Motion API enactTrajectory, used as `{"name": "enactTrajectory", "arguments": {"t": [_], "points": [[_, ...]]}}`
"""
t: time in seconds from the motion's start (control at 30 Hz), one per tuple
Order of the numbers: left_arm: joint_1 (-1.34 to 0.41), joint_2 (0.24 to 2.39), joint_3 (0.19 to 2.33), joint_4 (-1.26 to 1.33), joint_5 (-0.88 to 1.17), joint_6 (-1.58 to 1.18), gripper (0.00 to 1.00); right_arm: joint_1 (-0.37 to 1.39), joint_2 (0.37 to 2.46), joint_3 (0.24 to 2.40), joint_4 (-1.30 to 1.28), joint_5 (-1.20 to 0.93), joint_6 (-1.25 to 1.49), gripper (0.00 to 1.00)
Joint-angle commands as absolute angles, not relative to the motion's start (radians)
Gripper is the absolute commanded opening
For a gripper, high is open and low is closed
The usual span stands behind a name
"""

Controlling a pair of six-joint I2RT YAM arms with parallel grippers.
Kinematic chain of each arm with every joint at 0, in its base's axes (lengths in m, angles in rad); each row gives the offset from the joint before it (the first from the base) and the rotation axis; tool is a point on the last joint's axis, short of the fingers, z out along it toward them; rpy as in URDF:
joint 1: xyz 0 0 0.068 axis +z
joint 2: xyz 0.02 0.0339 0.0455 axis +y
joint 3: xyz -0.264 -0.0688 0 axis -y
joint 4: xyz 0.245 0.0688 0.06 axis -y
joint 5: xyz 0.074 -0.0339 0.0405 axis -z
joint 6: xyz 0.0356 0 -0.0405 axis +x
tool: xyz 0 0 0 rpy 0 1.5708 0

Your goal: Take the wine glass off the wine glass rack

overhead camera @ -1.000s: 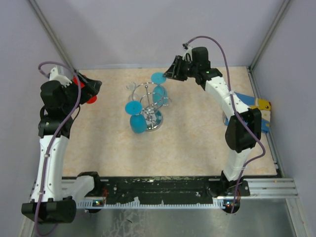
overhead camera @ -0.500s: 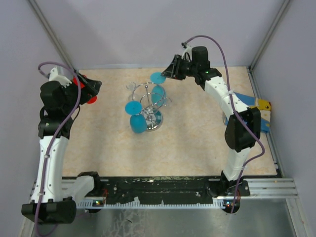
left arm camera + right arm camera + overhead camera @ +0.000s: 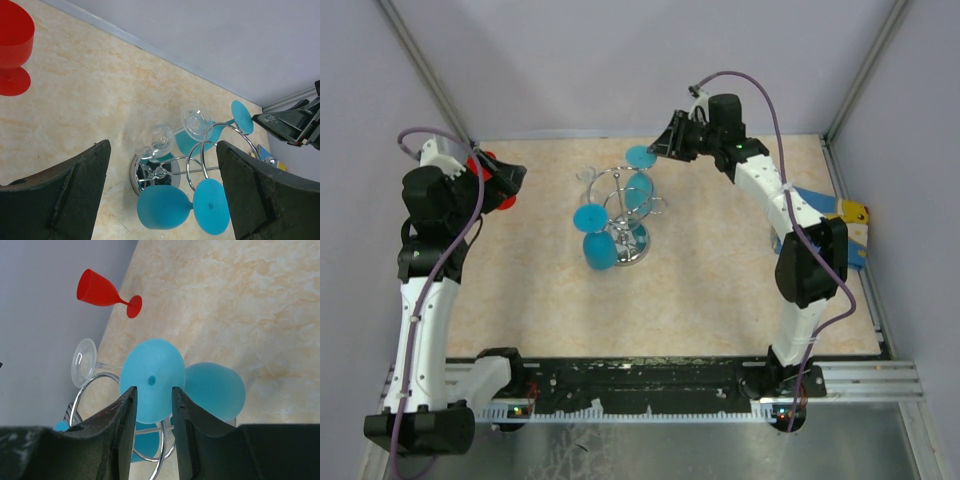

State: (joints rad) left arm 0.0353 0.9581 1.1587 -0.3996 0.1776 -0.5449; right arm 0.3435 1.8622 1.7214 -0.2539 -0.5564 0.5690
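Turquoise wine glass (image 3: 150, 365) still hung foot-up on the chrome wine glass rack (image 3: 136, 175), yet the right gripper (image 3: 152, 392), jaws narrowly parted and empty, had edged nearer its foot; the left gripper (image 3: 162, 195) waited wide open.

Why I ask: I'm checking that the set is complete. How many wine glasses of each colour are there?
Blue wine glasses: 2
Red wine glass: 1
Clear wine glass: 1
Total: 4
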Motion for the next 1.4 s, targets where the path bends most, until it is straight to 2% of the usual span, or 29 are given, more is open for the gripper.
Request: {"name": "enactTrajectory", "arguments": {"t": [0.0,0.97,1.07,1.13,1.23,1.37], "points": [[0.035,0.94,1.149,-0.374,0.189,-0.535,0.92,0.329,1.837,1.696,-0.196,-0.545,0.56,0.35],[0.033,0.945,1.135,-0.364,0.194,-0.535,0.92,0.282,1.842,1.651,-0.183,-0.549,0.542,0.36],[0.034,0.944,1.134,-0.365,0.194,-0.531,0.92,0.25,1.898,1.732,-0.268,-0.49,0.514,0.39],[0.033,0.941,1.134,-0.365,0.192,-0.529,0.92,0.226,1.962,1.812,-0.341,-0.444,0.488,0.45],[0.032,0.941,1.134,-0.364,0.188,-0.525,0.92,0.201,2.103,2.012,-0.507,-0.354,0.414,0.58],[0.031,0.949,1.131,-0.362,0.181,-0.513,0.93,0.181,2.3,2.282,-0.725,-0.203,0.339,0.63]]}}
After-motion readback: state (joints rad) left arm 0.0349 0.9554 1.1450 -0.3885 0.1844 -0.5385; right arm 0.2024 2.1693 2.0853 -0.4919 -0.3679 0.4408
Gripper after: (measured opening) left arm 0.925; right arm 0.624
